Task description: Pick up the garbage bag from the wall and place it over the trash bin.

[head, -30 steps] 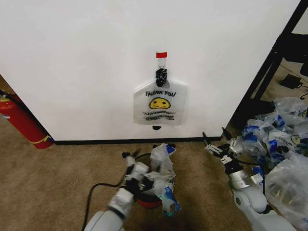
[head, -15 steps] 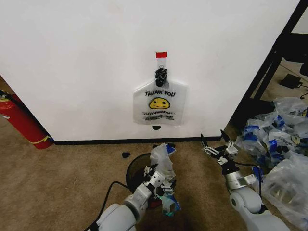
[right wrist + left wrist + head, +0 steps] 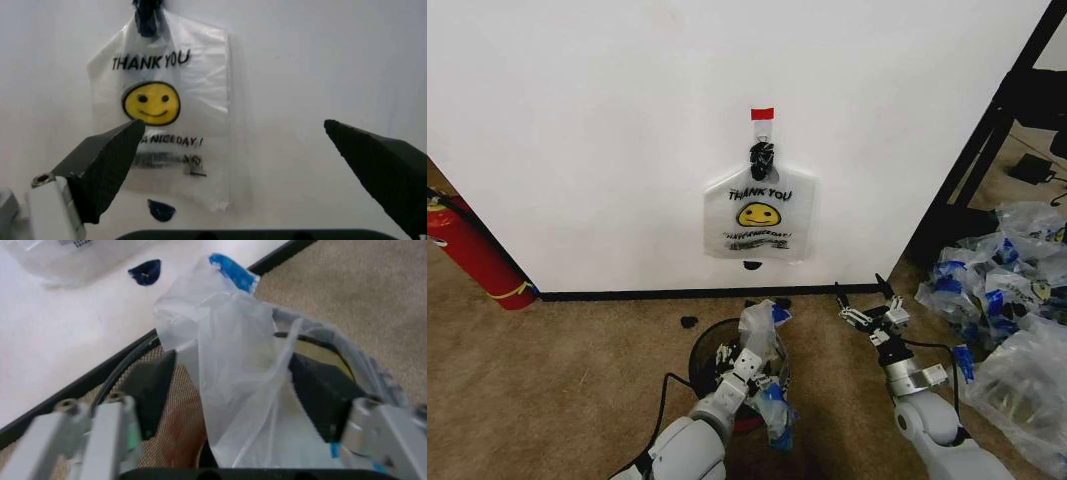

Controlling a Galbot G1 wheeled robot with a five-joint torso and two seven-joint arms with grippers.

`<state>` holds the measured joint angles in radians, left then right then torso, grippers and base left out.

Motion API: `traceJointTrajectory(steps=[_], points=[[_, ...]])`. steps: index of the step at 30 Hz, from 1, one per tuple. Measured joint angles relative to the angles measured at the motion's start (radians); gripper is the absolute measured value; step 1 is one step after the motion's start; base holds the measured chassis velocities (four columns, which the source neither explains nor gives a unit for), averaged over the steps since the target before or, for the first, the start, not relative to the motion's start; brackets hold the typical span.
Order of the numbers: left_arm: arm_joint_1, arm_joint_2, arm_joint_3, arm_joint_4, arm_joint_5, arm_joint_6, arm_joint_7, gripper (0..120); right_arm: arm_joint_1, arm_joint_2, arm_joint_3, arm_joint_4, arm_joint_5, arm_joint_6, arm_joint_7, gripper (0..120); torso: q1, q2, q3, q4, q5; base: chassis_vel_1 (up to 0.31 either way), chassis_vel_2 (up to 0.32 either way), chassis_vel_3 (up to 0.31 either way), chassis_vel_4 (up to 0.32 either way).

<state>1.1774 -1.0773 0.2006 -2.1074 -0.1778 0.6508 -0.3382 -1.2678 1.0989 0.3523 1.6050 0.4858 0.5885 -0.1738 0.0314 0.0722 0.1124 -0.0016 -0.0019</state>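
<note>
Landmark: the trash bin [image 3: 712, 350], a round dark mesh basket with a red base, stands on the brown carpet [image 3: 557, 370] just in front of the wall [image 3: 577, 130].
Fire extinguisher [image 3: 472, 250]: red, leaning against the wall well to the left of the bin.
Bin contents: the garbage bag [image 3: 765, 370] is draped over the bin's right rim; part of its thin clear film hangs inside the mesh, part spills down the outside.
Bag direction: its long axis runs roughly upright; one blue-patched handle [image 3: 233, 271] points up toward the wall above the rim, another blue patch lies low by the bin's base.
Left claw [image 3: 749, 362]: right over the middle of the bin's opening, its jaws set wide either side of the bag; in the left wrist view the film [image 3: 233, 375] hangs between the two fingers, and I cannot tell whether the pads press it.
Wall above the bin: a second bag [image 3: 760, 213] with a yellow smiley and "THANK YOU" print hangs flat from a hook [image 3: 762, 130] under a red tape mark [image 3: 762, 113], its long axis vertical.
Right claw [image 3: 865, 305]: to the right of the bin, near the baseboard, jaws spread wide and empty, facing the hanging bag.
Far right of the bin: a heap of clear bags [image 3: 1012, 300] with blue patches on the floor.
</note>
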Motion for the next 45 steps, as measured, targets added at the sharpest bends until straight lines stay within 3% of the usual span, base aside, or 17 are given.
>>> traceJointTrajectory(steps=[11, 16, 18, 19, 22, 30, 33, 45], points=[[0.034, -0.01, -0.025, -0.016, -0.107, 0.012, -0.026, 26, -0.02, -0.004, -0.045, -0.018, -0.039, -0.011, -0.036, 100, 0.0, 0.0, 0.0, 0.0, 0.0001, 0.0, 0.0, 0.0, 0.0], [0.057, -0.02, -0.065, -0.031, -0.188, 0.012, -0.053, 4, 0.004, -0.076, -0.156, 0.011, 0.159, -0.2, -0.119, 100, 0.0, 0.0, 0.0, 0.0002, 0.0003, 0.0, 0.0, 0.0, 0.0], [0.058, -0.021, -0.067, -0.031, -0.191, 0.012, -0.054, 2, 0.006, -0.083, -0.166, 0.017, 0.181, -0.224, -0.123, 100, 0.0, 0.0, 0.0, 0.0002, 0.0002, 0.0, 0.0, 0.0, 0.0], [0.062, -0.029, -0.076, -0.031, -0.205, 0.009, -0.058, 0, 0.017, -0.109, -0.195, 0.04, 0.254, -0.321, -0.143, 100, 0.0, 0.0, 0.0, 0.0001, 0.0001, 0.0, 0.0, 0.0, 0.0], [0.069, -0.048, -0.087, -0.031, -0.22, 0.001, -0.061, 0, 0.054, -0.134, -0.226, 0.038, 0.301, -0.409, -0.199, 100, 0.0, 0.0, 0.0, -0.0001, 0.0001, 0.0, 0.0, 0.0, 0.0], [0.114, -0.084, -0.143, -0.015, -0.238, -0.043, -0.072, 0, 0.088, -0.146, -0.233, 0.026, 0.315, -0.452, -0.298, 100, 0.0, 0.0, 0.0, 0.0004, 0.0002, 0.0, 0.0, 0.0, 0.0], [0.116, -0.089, -0.168, 0.01, -0.25, -0.07, -0.075, 0, 0.068, -0.152, -0.205, 0.026, 0.306, -0.452, -0.337, 100, 0.0, 0.0, 0.0, -0.0005, 0.0001, 0.0, 0.0, 0.0, 0.0], [0.186, -0.074, -0.245, -0.01, -0.232, -0.095, -0.09, 0, 0.064, -0.168, -0.188, 0.025, 0.299, -0.478, -0.355, 100, 0.0, 0.0, 0.0, 0.0001, 0.0001, 0.0, 0.0, 0.0, 0.0]])
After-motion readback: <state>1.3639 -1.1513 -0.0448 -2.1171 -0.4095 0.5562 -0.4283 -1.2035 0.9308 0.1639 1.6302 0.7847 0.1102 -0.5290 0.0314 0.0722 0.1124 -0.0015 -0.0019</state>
